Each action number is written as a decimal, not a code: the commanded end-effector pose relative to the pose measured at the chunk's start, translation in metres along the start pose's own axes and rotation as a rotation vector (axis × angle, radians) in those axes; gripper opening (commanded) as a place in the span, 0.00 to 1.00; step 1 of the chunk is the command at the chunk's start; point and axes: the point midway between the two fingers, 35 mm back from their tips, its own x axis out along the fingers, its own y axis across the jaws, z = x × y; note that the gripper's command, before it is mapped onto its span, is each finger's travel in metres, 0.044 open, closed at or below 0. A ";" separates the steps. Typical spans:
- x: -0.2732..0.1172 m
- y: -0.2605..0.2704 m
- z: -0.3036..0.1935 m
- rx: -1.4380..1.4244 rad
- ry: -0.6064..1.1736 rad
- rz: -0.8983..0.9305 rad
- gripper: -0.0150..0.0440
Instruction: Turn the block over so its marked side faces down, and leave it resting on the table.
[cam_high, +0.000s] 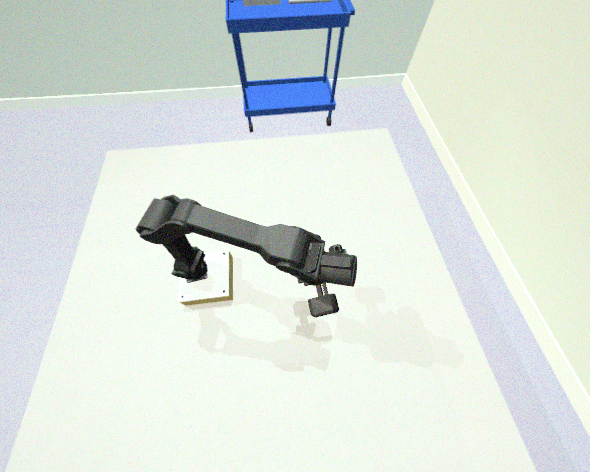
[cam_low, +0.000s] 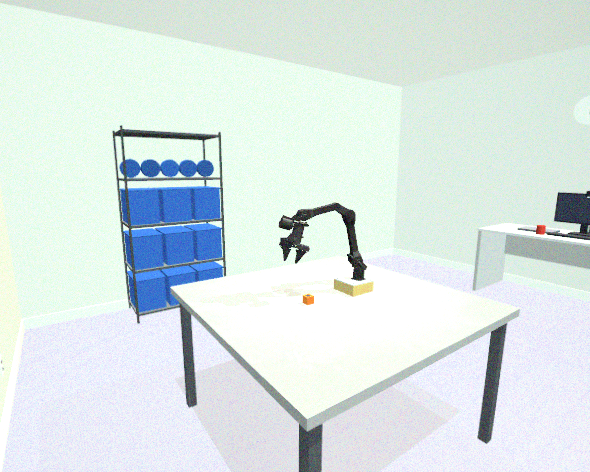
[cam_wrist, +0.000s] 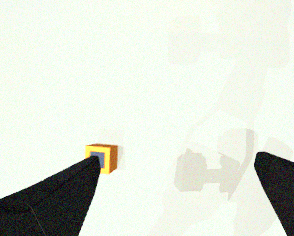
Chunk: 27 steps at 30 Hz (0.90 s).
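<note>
One orange block sits on the table, well below the empty, wide-open gripper, beside its left finger in the wrist view.

The block is a small orange cube lying flat on the white surface, with a blue-grey square mark on its upward face. In the exterior view the block sits near the middle of the surface, at about nine o'clock from the tan base plate and apart from it. In the top view it is hidden beneath the arm.
</note>
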 end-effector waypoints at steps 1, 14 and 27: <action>0.045 0.053 -0.015 0.042 0.186 0.006 1.00; 0.080 0.111 -0.043 0.059 0.365 -0.059 1.00; 0.125 0.109 -0.063 0.059 0.366 -0.059 1.00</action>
